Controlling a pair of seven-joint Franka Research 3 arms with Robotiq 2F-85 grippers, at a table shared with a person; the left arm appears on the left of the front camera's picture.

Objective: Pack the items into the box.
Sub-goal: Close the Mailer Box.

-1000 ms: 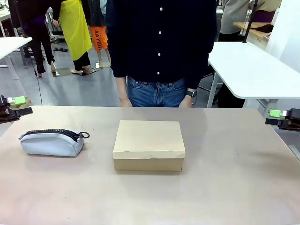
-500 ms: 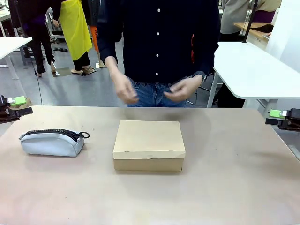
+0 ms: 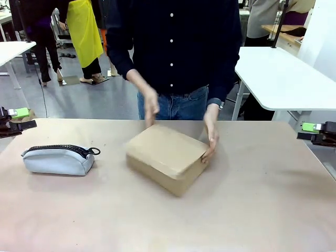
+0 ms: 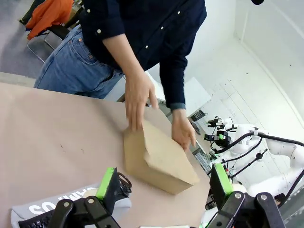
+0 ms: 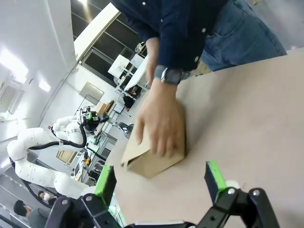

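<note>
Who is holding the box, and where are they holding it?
The person's two hands hold the closed cardboard box, one on each side, near its far end. The left pincer and right pincer are both open and hold nothing.

White arm (image 4: 280, 142); black tool (image 4: 164, 190) with green pads, visible screws.

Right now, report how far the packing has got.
Done: nothing; the box is shut, no items in sight. In hand: the person's hands grip and turn the box. Both grippers, left and right, wait open at the table edges. Left: open, pack.
</note>
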